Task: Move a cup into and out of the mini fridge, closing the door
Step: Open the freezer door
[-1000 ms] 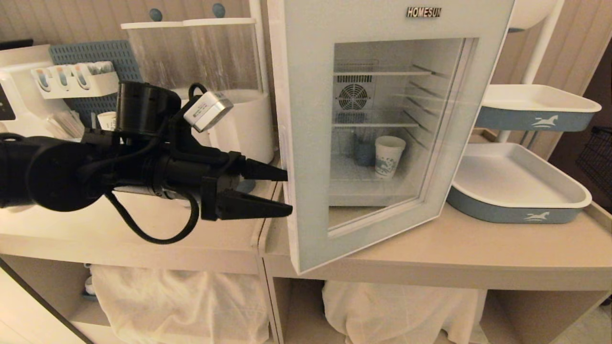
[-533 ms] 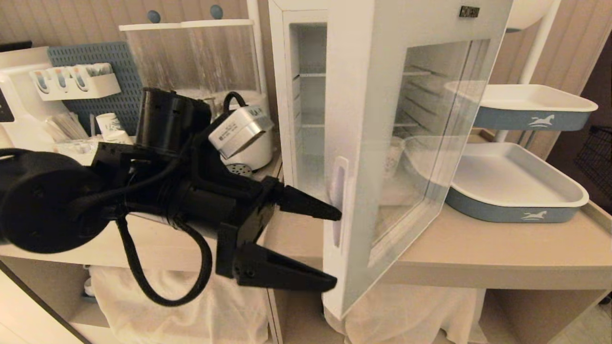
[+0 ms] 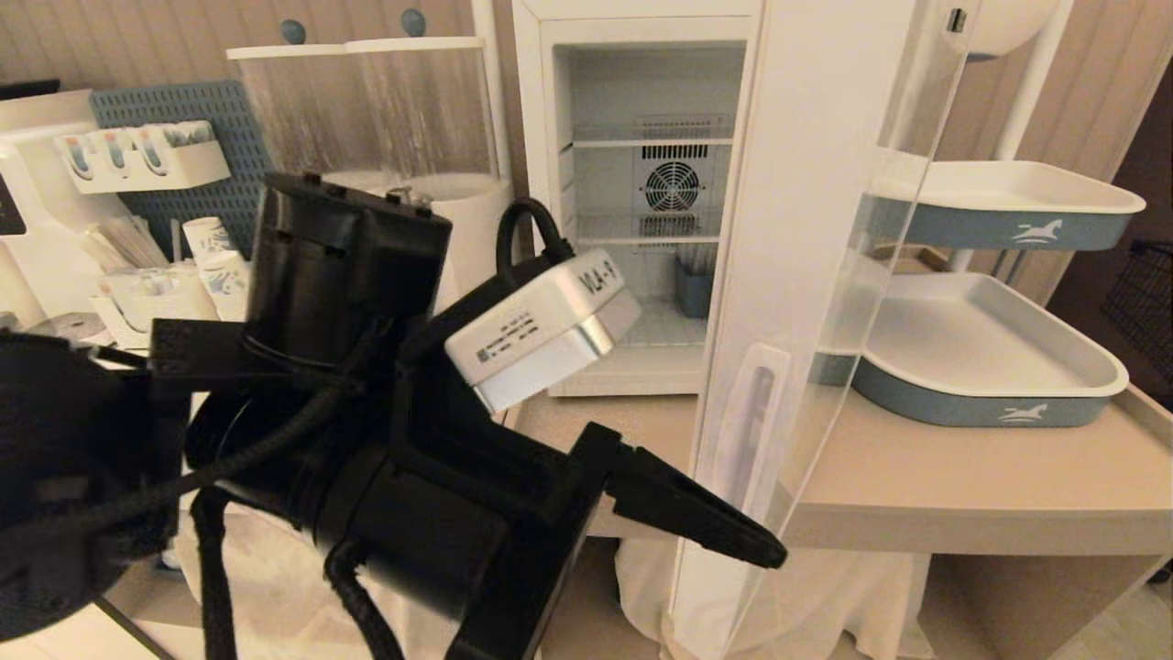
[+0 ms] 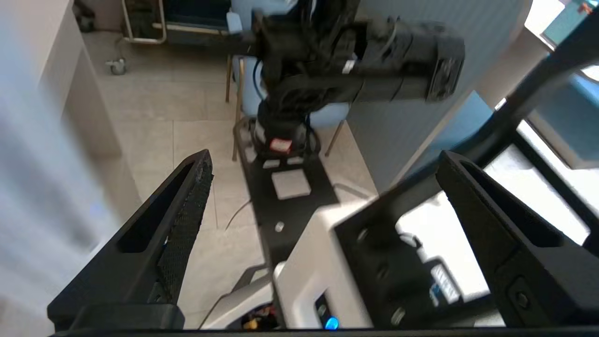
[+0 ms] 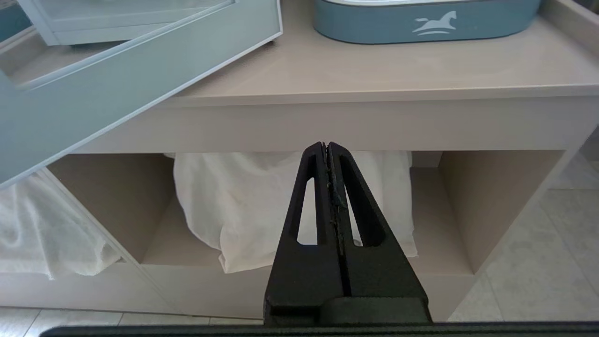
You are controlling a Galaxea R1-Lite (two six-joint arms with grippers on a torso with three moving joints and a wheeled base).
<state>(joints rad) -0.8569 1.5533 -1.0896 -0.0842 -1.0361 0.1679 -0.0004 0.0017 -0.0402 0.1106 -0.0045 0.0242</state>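
Two blue-sided trays (image 3: 999,408) are seen at right | drink dispenser (image 3: 367,119) at upper left | white cloth (image 5: 262,206) below counter (image 3: 962,495)

Beige counter (image 3: 916,477) under mini fridge (image 3: 641,55) and blue-sided tray (image 3: 999,376)

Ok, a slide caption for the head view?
Open black left gripper beside the glass-windowed white door, swung wide from the white boxy mini fridge.

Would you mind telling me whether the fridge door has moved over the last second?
Yes. The door has swung wide open, away from the mini fridge, which stays put; the interior is now exposed.
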